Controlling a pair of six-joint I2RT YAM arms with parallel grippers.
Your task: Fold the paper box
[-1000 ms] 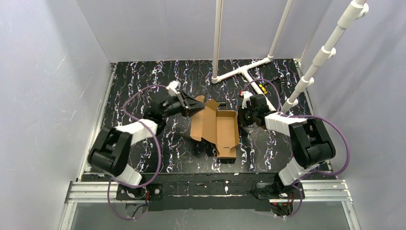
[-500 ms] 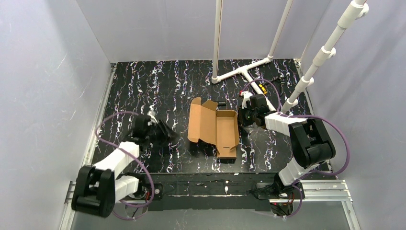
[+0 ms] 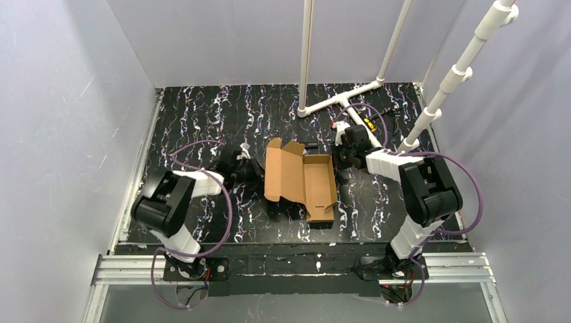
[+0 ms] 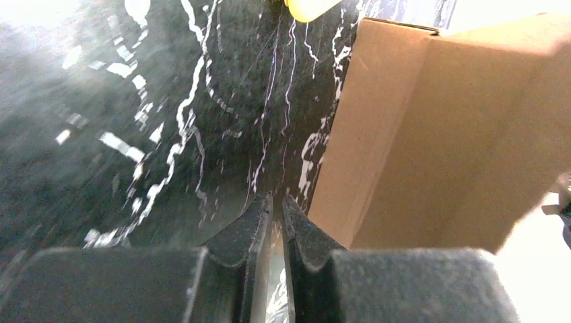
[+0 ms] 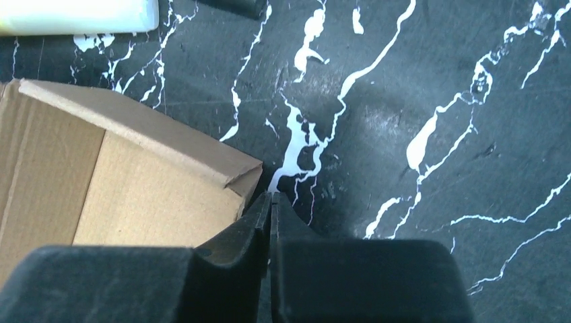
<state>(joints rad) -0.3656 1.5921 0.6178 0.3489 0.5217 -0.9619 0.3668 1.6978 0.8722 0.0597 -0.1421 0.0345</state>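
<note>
While the paper box (image 3: 299,178) lies half-open mid-frame, left gripper (image 4: 277,202) and right gripper (image 5: 271,196) flank it — jaws pinched together, empty — likely to push flaps.

the paper box (image 3: 299,180) lies open in the middle of the black, white-veined table (image 3: 202,114), with its shallow tray on the right and a wide flap spread to the left. small tabs stick out at its far edge. the left gripper (image 3: 257,173) sits low just beside the flap's left edge; whether it touches cannot be told from here. the right gripper (image 3: 341,157) is just beside the tray's far right corner. purple cables (image 3: 230,208) loop off both arms. white pipes (image 3: 337,101) stand at the far right, with a small yellow thing (image 3: 370,125) near their foot. a metal rail (image 3: 128,269) runs along the near edge.
</note>
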